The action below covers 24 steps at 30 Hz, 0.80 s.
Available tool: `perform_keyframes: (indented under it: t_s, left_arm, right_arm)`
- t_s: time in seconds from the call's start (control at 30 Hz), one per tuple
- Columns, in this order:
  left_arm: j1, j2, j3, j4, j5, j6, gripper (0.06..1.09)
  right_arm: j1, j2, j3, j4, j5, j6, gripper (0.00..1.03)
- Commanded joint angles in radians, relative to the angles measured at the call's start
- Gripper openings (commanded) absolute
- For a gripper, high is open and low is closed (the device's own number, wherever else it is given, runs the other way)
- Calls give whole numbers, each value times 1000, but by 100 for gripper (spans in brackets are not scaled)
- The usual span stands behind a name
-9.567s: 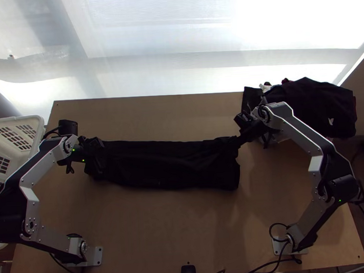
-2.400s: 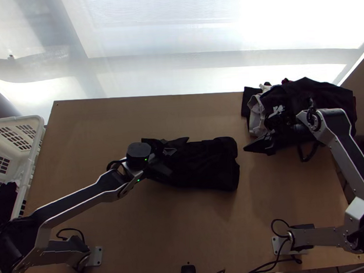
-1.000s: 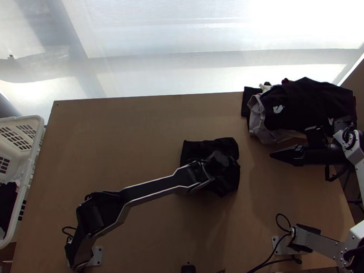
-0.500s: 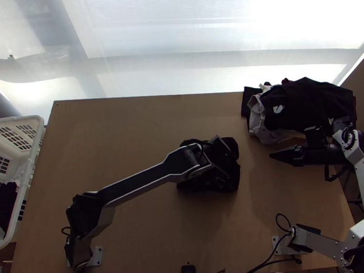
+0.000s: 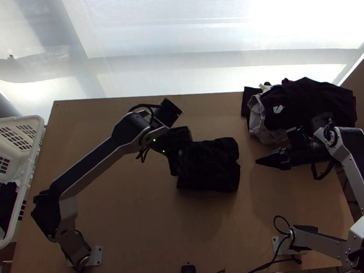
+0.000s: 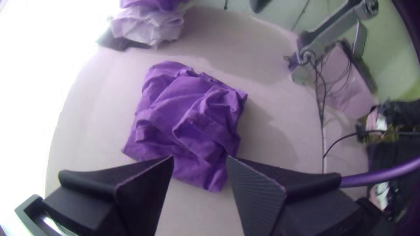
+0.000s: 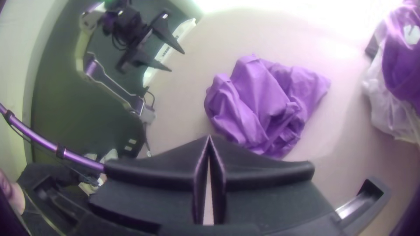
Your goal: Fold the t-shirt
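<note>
The dark t-shirt [image 5: 210,169] lies on the bench [image 5: 137,212] as a compact, roughly square bundle, its upper layer creased and rumpled rather than flat; how many folds are under it I cannot tell. This looks like the late part of the folding, with the length already brought in and tidying, or perhaps one last fold, in hand. The left gripper [image 6: 200,159] hangs above the left side of the t-shirt, fingers parted with a fair gap and no cloth between them. The right gripper [image 5: 257,161] sits just off the right side of the t-shirt, fingertips together, holding nothing. A garment pile [image 5: 307,100] stands beyond the t-shirt and to its right, and a white laundry basket [image 5: 39,129] is well apart on its left. The next move probably calls for the left gripper to come down on the loose upper layer, pinch only that, and draw it straight toward the outer edge, or else to press the creases flat. The right gripper could pin the near layers meanwhile. Too deep a bite might catch the lower layers and drag the whole bundle out of square.
</note>
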Motion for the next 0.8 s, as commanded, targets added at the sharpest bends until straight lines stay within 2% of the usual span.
perform_keyframes:
  t_s: [0.0,0.03,0.07,0.2,0.3,0.5,0.77]
  left_arm:
    - [163,34,-75,4,272,-257,32]
    - [175,54,-85,26,309,-277,24]
    - [186,76,-95,41,343,-305,23]
    - [191,182,-108,56,406,-319,23]
    - [215,260,-138,122,464,-375,23]
    - [221,326,-177,250,475,-469,23]
    - [227,367,-219,328,438,-477,23]
  right_arm:
    - [168,96,66,17,0,20,3]
    - [190,114,83,17,0,23,3]
    - [214,130,100,17,0,27,3]
    - [309,202,161,17,2,30,3]
    - [366,266,198,19,2,21,3]
    - [460,389,294,28,0,-2,3]
    - [552,550,420,92,-9,-8,3]
